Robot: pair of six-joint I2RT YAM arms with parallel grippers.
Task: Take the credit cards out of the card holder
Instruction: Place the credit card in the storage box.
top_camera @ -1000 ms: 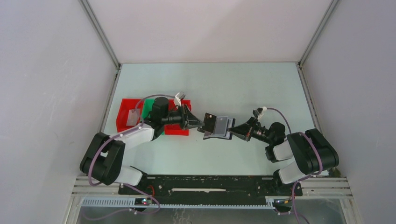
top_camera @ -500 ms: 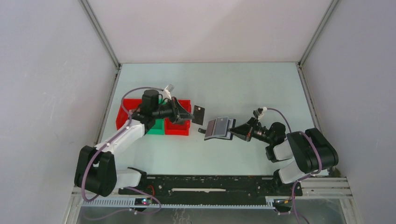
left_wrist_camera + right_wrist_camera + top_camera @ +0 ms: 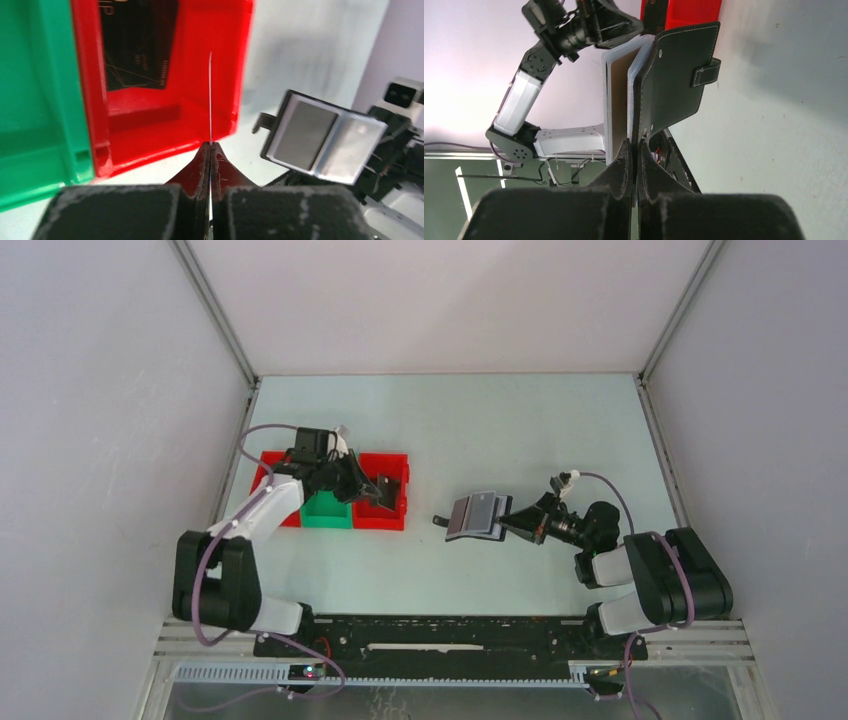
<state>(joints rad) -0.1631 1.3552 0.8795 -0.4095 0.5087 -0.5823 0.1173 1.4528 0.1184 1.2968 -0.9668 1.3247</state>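
Left gripper (image 3: 210, 147) is shut tight on a thin credit card (image 3: 210, 95), seen edge-on in the wrist view and standing upright from the fingertips. The gripper hangs over the right red tray (image 3: 392, 512) on the left side of the table (image 3: 450, 420). A dark printed card (image 3: 135, 45) lies inside that tray. The green tray (image 3: 325, 512) touches its left side.

Right gripper (image 3: 634, 145) is clamped on the right edge of the card holder (image 3: 473, 516). The holder is open, grey inner faces up, tilted, at mid-table and well apart from the trays. Its black tab (image 3: 705, 72) sticks out from the left edge. The holder is clear of the table.
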